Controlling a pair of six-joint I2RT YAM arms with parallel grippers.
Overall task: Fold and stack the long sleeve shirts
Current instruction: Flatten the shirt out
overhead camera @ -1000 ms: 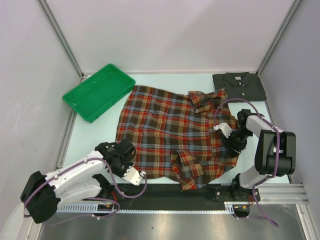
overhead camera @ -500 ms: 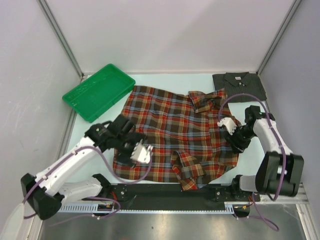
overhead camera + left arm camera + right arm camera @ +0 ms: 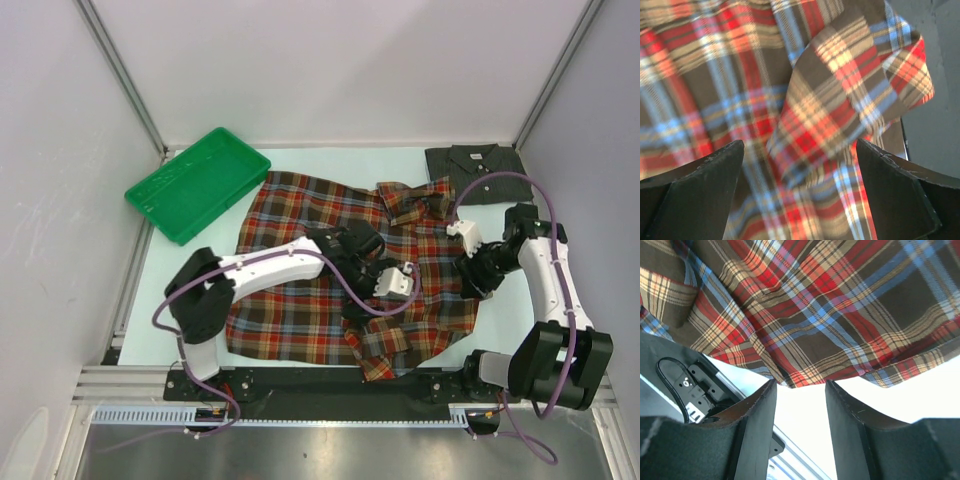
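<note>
Shirt position: plaid shirt (image 3: 300, 210) lies spread face-down mid-table (image 3: 165, 255). The charcoal shirt (image 3: 478, 172) sits folded in the far right corner, apart from it, and I read that as the base of the stack.

Orientation: the plaid collar (image 3: 415, 195) points to the far right. The long axis runs left to right with a slight tilt, hem end toward the green tray (image 3: 198, 185).

Left gripper (image 3: 800, 145): fingers spread wide with nothing between them. It hangs over a doubled-over sleeve flap (image 3: 855, 90) near the shirt's near edge. My guess is it is placed to pick up that flap and lay it inward.

Right gripper (image 3: 801, 385): fingers part-way apart, bare table showing in the gap, no cloth pinched. It sits at the shirt's right edge, likely ready to take that edge for the fold.
</note>
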